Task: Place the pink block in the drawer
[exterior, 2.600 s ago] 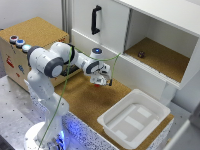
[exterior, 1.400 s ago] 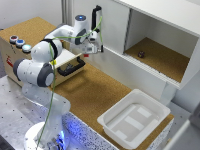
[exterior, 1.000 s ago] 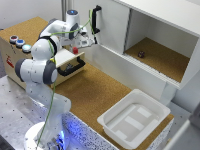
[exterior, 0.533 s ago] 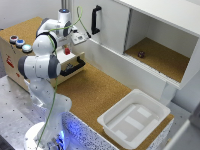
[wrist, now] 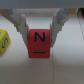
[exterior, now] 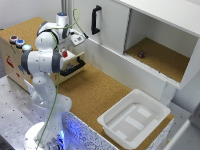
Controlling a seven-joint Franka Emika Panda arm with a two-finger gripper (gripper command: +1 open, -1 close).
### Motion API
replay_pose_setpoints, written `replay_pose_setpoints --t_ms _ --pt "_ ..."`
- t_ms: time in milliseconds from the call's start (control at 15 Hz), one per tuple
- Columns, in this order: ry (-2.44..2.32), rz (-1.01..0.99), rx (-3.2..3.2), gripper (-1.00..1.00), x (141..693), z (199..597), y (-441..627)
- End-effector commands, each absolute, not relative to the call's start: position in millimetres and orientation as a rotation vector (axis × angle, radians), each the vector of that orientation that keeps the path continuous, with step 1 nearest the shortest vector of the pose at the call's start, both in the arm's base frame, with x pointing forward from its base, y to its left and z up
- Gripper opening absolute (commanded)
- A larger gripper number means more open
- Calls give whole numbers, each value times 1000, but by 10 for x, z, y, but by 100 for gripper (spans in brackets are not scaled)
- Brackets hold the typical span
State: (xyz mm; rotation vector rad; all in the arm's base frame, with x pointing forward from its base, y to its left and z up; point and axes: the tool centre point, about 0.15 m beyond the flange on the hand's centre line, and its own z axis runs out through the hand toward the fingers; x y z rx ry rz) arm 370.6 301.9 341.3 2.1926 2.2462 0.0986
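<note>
Nearest to you in the exterior view: white plastic tub (exterior: 134,119) at the front of the cork table (exterior: 95,92), nothing visible in it. Not part of this job.

Arm base and elbow stand at the exterior view's left and block much of the wooden box (exterior: 15,60). Drawer (exterior: 74,66) is pulled out, black bar handle showing; its interior is mostly behind the arm, so you cannot confirm what lies inside.

End effector (wrist: 39,22), wrist view: fingers pinching the pink block (wrist: 39,42) on two opposite sides, the black "N" face turned toward the camera. Grip sits on the upper part, most of the block hanging below the fingertips, which probably leaves room to set it down flat. A yellow block (wrist: 3,39) sits at the frame edge, cut off, black "S" readable.

In the exterior view the end effector (exterior: 76,39) hangs above and slightly behind the open drawer. A small red spot near the wrist may be the block, but the picture is too soft to say. Height above the drawer not judgeable.

Farther back: white cabinet door (exterior: 102,22) with black handle, and an open compartment holding a small dark object (exterior: 141,53), identity unclear.

Coloured buttons (exterior: 17,42) on the box top.
</note>
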Motion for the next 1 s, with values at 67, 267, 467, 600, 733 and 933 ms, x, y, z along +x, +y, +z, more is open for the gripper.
replay_pose_setpoints --t_ms 67,267,467,600,733,933 --pt "2224 205 2195 100 3623 3529 3000" --pt "2204 265 2242 100 3565 3780 2872" --pt "2171 262 2269 100 3536 3890 2828" --pt "2141 236 2316 100 3532 3985 2730" --pt "2105 200 2334 100 3413 4056 2529" --pt "2049 163 2403 100 3270 4072 2243"
